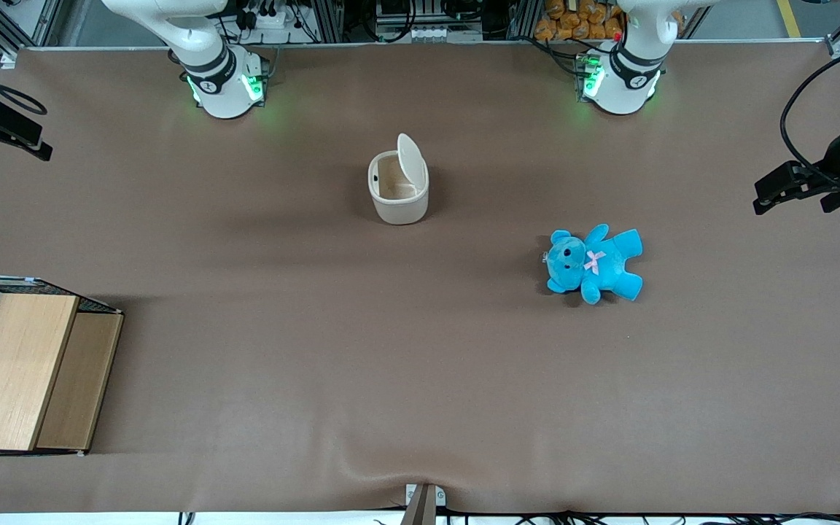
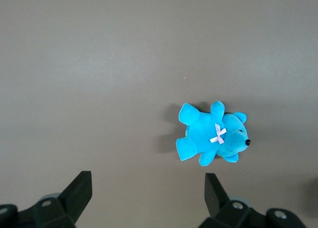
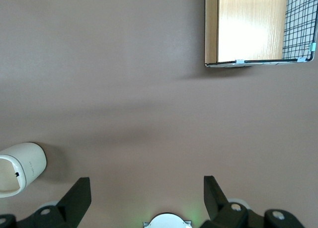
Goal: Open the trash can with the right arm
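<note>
The trash can is a small cream-white bin standing upright near the middle of the table. Its flip lid stands up and the tan inside shows. Part of the can also shows in the right wrist view. My right gripper hangs high at the working arm's end of the table, well apart from the can. In the right wrist view the gripper is open and empty, with bare brown table between its black fingers.
A blue teddy lies on the table nearer the front camera than the can, toward the parked arm's end; it also shows in the left wrist view. A wooden box with wire mesh sits at the working arm's end, near the front edge.
</note>
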You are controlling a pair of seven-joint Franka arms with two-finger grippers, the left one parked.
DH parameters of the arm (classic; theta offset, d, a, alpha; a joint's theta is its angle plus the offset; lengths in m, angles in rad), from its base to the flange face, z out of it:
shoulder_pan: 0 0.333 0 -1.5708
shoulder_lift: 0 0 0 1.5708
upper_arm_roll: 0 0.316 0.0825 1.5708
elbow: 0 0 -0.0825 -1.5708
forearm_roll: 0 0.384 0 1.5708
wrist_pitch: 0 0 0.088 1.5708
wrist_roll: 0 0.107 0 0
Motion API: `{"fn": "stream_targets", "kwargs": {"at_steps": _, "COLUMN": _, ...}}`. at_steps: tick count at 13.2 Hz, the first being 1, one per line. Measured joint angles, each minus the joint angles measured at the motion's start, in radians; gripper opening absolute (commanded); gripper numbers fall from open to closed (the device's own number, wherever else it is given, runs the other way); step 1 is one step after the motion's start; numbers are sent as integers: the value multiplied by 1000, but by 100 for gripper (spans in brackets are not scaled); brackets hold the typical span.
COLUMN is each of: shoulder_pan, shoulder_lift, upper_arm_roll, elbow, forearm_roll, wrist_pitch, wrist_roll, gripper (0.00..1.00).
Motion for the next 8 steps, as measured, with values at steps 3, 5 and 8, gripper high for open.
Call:
{"fn": "stream_targets", "kwargs": {"at_steps": 3, "shoulder_pan": 0, "shoulder_lift": 8, "upper_arm_roll": 0, "elbow": 0, "forearm_roll": 0, "wrist_pitch": 0, "wrist_roll": 0, "gripper": 100}}
{"fn": "stream_targets", "kwargs": {"at_steps": 5, "shoulder_pan": 1, "shoulder_lift": 10, "upper_arm_roll": 0, "elbow": 0, "forearm_roll": 0, "wrist_pitch": 0, "wrist_roll": 0, "gripper": 100}}
{"fn": "stream_targets", "kwargs": {"at_steps": 8, "shoulder_pan": 2, "shoulder_lift": 10, "upper_arm_roll": 0, "elbow": 0, "forearm_roll": 0, "wrist_pitch": 0, "wrist_roll": 0, "gripper": 100}}
